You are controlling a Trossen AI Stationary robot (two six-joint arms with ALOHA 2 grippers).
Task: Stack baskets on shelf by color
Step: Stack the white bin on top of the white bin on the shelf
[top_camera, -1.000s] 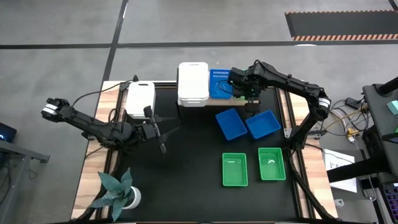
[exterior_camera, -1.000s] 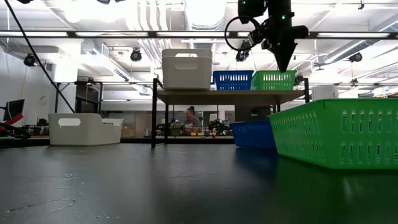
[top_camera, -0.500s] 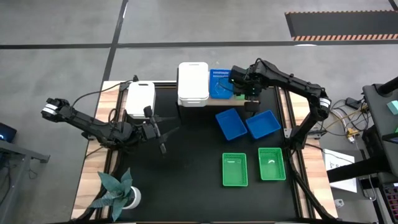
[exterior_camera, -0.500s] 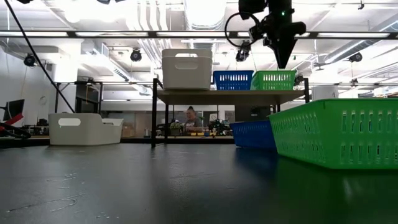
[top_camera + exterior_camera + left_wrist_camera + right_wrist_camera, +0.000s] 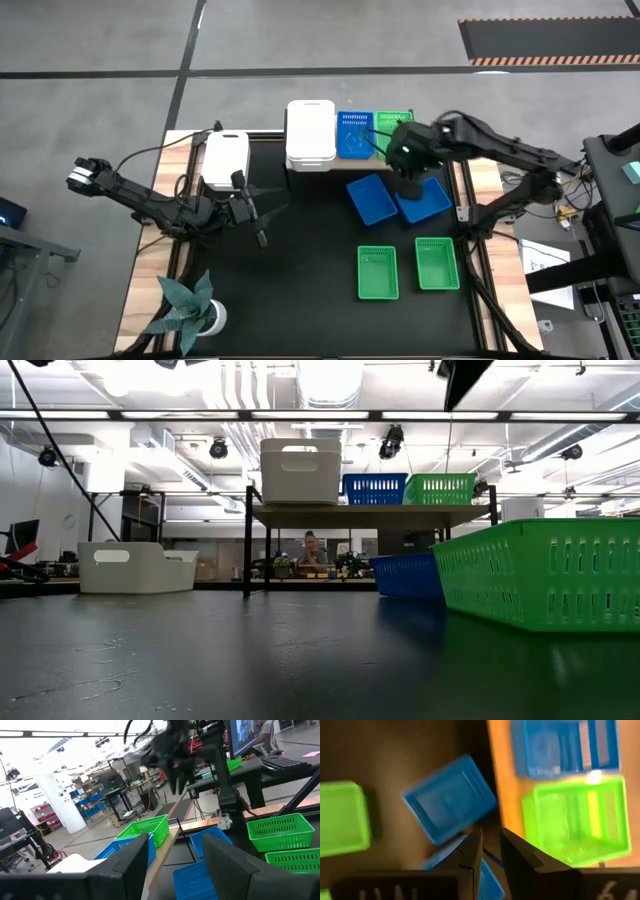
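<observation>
The right gripper had pulled back off the shelf since a second earlier and hung over the two blue baskets on the table, its fingers a narrow slit apart and empty. The green basket sat uncovered on the shelf beside the blue one and the white stack. Two blue, two green and one white basket on the table were left to shelve. The left gripper waited wide open and empty, just beside that white basket.

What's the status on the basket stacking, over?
Right gripper empty, slightly open over blue floor baskets. Left gripper open, parked by white basket. Shelf holds white, blue, green. Nothing blocking.
</observation>
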